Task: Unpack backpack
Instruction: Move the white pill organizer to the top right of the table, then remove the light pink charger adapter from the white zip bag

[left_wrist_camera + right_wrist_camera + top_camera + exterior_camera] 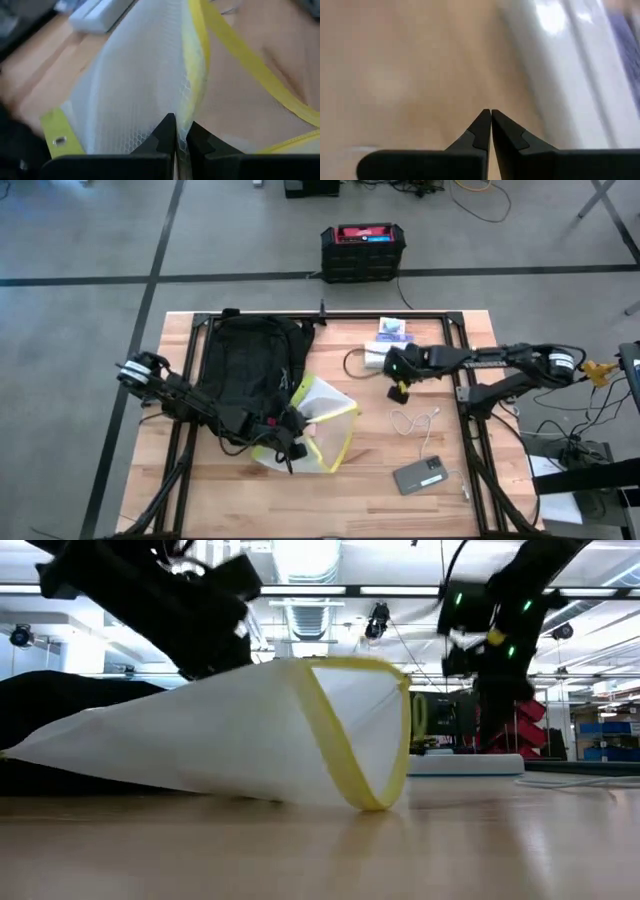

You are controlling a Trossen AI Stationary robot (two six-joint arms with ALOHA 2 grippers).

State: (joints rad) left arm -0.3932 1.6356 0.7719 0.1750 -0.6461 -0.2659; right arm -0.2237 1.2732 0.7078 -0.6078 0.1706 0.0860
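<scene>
- backpack (245,365) flat on table (370,480), left half
- left tool (176,131) pinching white mesh pouch (325,420), yellow-edged, beside the backpack; contents unclear
- right tool (491,125) closed, empty, above table near white box (378,357)

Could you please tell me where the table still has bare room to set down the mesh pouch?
Bare wood lies along the near edge, left of the phone, below the mesh pouch. It is crowded around the cable, boxes and right gripper.

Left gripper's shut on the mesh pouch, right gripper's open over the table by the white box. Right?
Not quite. The right gripper is shut on nothing, fingertips touching, as the right wrist view shows. The rest holds: left gripper shut on the mesh pouch, right one by the white box.
</scene>
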